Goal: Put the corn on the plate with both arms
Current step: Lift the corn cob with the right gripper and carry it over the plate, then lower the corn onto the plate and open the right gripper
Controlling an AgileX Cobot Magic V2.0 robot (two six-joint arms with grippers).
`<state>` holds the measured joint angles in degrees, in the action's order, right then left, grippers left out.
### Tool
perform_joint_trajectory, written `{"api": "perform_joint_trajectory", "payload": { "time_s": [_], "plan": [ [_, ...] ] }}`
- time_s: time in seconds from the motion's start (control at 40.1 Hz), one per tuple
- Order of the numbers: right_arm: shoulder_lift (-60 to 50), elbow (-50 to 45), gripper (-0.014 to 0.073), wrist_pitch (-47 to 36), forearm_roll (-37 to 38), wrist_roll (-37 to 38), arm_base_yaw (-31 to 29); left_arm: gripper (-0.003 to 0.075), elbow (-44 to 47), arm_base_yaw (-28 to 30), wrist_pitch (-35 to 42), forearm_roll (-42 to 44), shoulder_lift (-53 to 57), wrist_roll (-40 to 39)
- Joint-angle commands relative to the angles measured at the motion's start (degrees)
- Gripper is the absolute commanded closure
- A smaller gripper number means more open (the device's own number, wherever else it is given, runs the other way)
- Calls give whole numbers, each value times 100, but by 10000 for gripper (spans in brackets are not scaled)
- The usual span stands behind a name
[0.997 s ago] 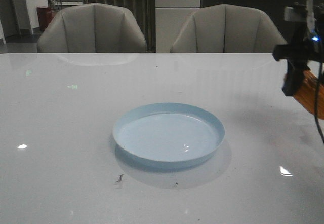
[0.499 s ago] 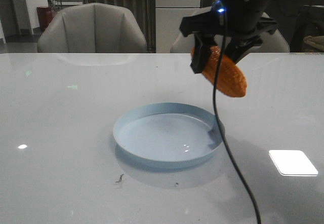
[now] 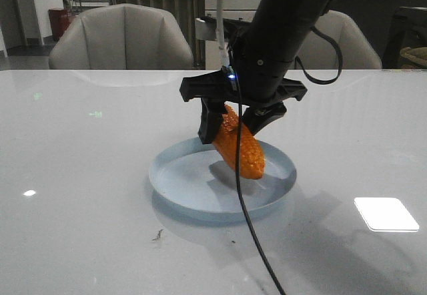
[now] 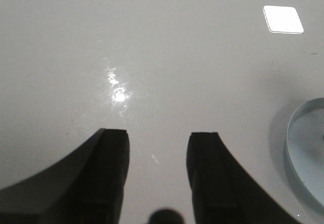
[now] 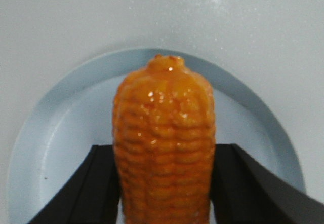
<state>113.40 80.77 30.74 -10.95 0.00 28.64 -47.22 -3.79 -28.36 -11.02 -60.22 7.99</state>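
Observation:
The orange corn cob hangs tilted over the pale blue plate, its lower end close to the plate's floor. My right gripper is shut on the cob's upper part. In the right wrist view the corn sits between both black fingers above the plate. My left gripper is open and empty over bare table; the plate's rim shows at that view's edge. The left arm is out of the front view.
Two grey chairs stand behind the table's far edge. A bright light patch lies on the glossy white table to the right of the plate. A black cable hangs from the right arm across the plate's front.
My right arm has swung from the far right to over the plate and come down, carrying the corn lower until it hangs just above the plate's floor.

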Motion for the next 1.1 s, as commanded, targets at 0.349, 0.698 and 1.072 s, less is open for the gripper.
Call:
{"api": "perform_joint_trajectory", "payload": {
  "time_s": [0.349, 0.698, 1.072],
  "plan": [
    [-294, 193, 18, -198, -91, -87, -8, 363, -155, 3, 409, -99, 109, -12],
    [-801, 780, 18, 849, 1040, -71, -325, 363, -155, 3, 409, -99, 109, -12],
    [-2935, 895, 18, 1148, 500, -69, -2013, 363, -155, 3, 420, -99, 109, -12]
  ]
}}
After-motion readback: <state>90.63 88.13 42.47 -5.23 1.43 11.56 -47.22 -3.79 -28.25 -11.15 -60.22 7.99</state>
